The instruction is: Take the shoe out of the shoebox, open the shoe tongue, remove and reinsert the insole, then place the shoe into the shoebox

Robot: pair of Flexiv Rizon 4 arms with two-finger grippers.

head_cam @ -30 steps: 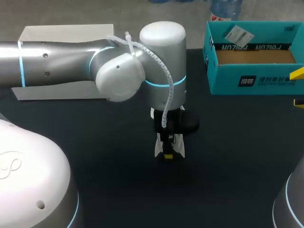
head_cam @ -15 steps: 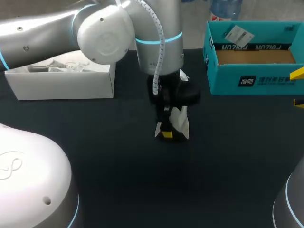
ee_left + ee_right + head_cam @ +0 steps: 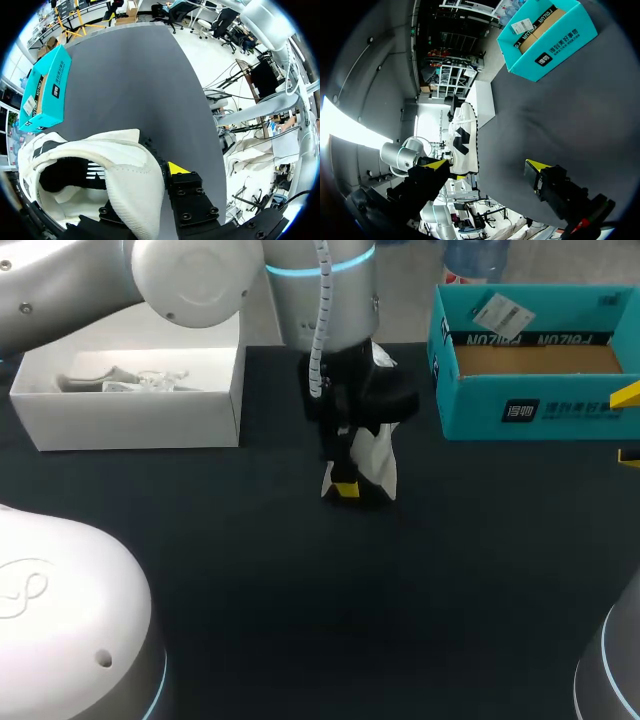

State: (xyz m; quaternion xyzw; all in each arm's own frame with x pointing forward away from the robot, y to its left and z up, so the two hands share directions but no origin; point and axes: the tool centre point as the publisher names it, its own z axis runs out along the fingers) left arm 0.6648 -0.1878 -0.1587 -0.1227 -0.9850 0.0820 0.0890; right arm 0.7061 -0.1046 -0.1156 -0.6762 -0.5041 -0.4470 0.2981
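A white shoe (image 3: 372,468) hangs about level, sole down, from the left gripper (image 3: 350,489) over the dark table (image 3: 300,620), between a white box (image 3: 140,425) holding loose packing and an open teal box (image 3: 520,412); which of the two counts as the shoebox cannot be told. The left arm comes in from the far left, its wrist turned straight down above the shoe, and its fingers are clamped on the shoe's heel wall by the opening, one yellow tip outside and the other hidden within. The toe is clear of the table. The right gripper (image 3: 487,165) waits high at the table's right edge, its fingers spread wide and holding nothing, pointed toward the shoe's sole. The step in hand appears to be the carry (the tongue and insole work would likely follow). Done well, it calls for a firm pinch on the soft wall, no swinging, and a sole-down landing with the opening turned up within the right arm's reach.
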